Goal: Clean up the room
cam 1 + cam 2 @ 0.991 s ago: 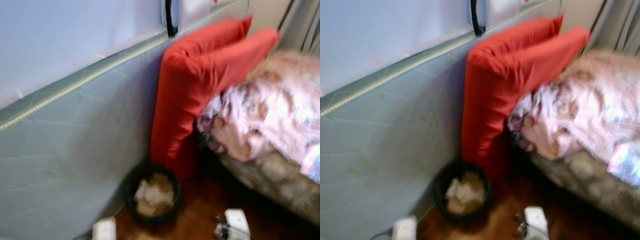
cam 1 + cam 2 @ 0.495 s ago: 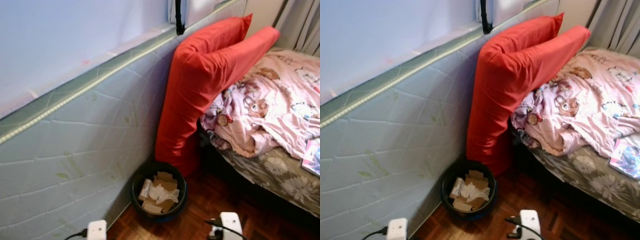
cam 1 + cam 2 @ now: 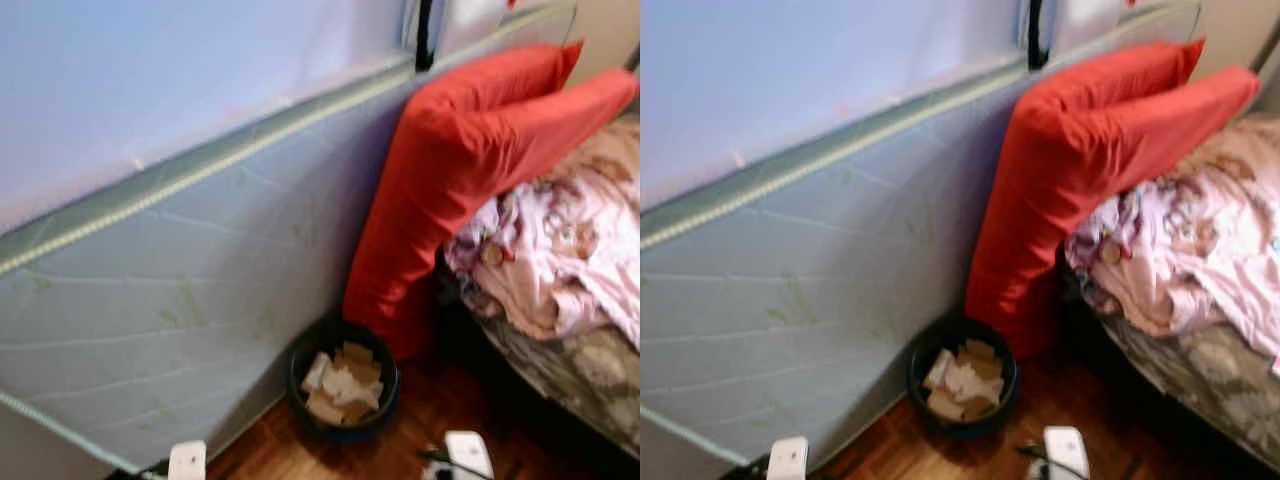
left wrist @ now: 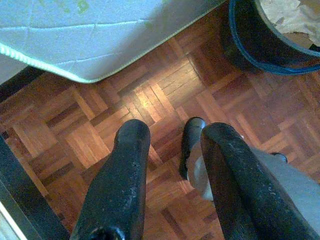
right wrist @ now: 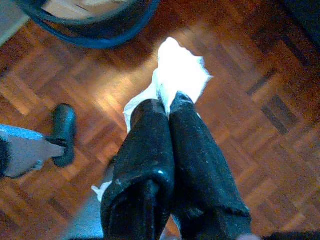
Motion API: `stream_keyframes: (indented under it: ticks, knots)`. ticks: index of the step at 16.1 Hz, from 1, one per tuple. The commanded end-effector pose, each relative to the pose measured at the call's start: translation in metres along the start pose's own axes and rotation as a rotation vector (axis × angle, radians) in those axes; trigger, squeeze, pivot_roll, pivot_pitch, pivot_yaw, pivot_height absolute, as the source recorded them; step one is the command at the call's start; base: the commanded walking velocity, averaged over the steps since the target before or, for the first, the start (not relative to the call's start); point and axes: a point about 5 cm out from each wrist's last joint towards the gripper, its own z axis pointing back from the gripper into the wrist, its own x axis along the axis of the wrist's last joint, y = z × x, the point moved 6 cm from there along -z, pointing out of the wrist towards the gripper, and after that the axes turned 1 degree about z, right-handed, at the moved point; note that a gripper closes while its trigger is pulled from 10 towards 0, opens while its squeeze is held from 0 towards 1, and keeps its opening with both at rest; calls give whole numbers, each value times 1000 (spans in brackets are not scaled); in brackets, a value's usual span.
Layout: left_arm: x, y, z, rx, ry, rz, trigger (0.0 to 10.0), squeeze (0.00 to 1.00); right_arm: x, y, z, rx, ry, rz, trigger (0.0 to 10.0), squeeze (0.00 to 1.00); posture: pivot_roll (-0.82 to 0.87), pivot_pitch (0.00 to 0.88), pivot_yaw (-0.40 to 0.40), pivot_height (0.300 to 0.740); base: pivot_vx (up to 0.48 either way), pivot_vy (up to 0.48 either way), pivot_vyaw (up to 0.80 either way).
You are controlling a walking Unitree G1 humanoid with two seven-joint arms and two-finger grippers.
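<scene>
A dark round waste bin (image 3: 343,392) holding crumpled paper and cardboard scraps stands on the parquet floor, at the foot of a leaning grey mattress (image 3: 180,330) and below a folded red cushion (image 3: 470,150). My right gripper (image 5: 167,107) is shut on a white crumpled tissue (image 5: 180,75), held above the floor close to the bin's blue rim (image 5: 100,30). My left gripper (image 4: 170,137) hangs open over bare parquet, with the bin (image 4: 265,45) and the mattress corner (image 4: 90,55) beyond it. Both white wrists (image 3: 187,462) show at the bottom edge of the eye views.
A bed with a rumpled pink printed blanket (image 3: 560,250) and a grey flowered sheet (image 3: 590,380) fills the right side. The mattress blocks the left. Parquet floor (image 3: 400,450) lies between the bin and me. My grippers (image 4: 192,145) show above the floor.
The camera has swung left, so bin, cushion and bed sit further right in view and the mattress's lower left corner now shows. The things themselves have not moved.
</scene>
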Motion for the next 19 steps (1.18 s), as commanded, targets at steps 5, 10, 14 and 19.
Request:
stream_keyframes:
  ticks: [5,10,14,19]
  knots:
    - [-7,-2,1,-10,22,10,10000,0,8,1,-1,5,-21,12,10000,0,53,2,-6,740,235,0,480]
    - [-7,-2,1,-13,21,12,10000,0,19,22,-5,28,-32,7,10000,0,54,11,-10,740,307,0,0]
    - [-9,-1,2,-11,23,15,10000,0,11,12,-3,24,-23,30,10000,0,54,16,-11,740,307,0,467]
    - [-9,-1,2,-11,21,15,10000,0,9,0,-1,22,-27,9,10000,0,53,21,-11,740,245,0,268]
